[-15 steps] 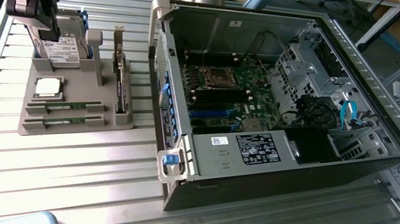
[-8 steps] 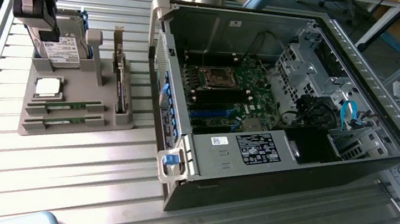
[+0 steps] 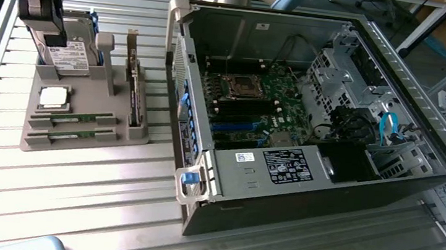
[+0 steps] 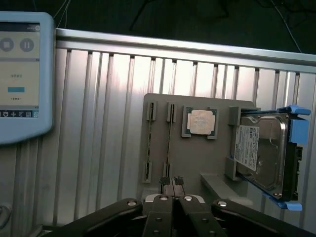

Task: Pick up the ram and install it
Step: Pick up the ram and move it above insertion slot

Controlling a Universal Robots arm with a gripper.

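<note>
Hand: the gripper (image 4: 173, 183) has its fingers pressed fully together with nothing between them. It hangs above the tray (image 3: 93, 104), over the 12 o'clock end in the exterior view.
Task part: the ram sticks (image 3: 72, 118) sit in the tray's 6 o'clock end, side by side, untouched. They are at about 9 o'clock from the computer case (image 3: 285, 166).
Seating of sticks: each ram stick (image 4: 170, 143) stands on edge between end clips. This probably leaves the top edge free for a pinch from above.
Tray purpose: its shaped seats appear meant to keep every part at a fixed, known place.
Case position: it lies on its side with the panel off, so the motherboard (image 3: 267, 98) faces up, seemingly for reach from above.
Progress: judged not begun, as no stick is lifted.
Count, ram sticks: two, alike.
Count, processor chip (image 3: 53, 97): one, lying flat at the tray's middle.
Count, hard drive (image 3: 68, 56): one, propped at 12 o'clock.
Count, expansion card (image 3: 132, 94): one, upright on the 3 o'clock edge.
Count, tablet (image 4: 19, 74): one, on the table (image 3: 74, 196).
Count, memory slots on the board: cannot tell.
</note>
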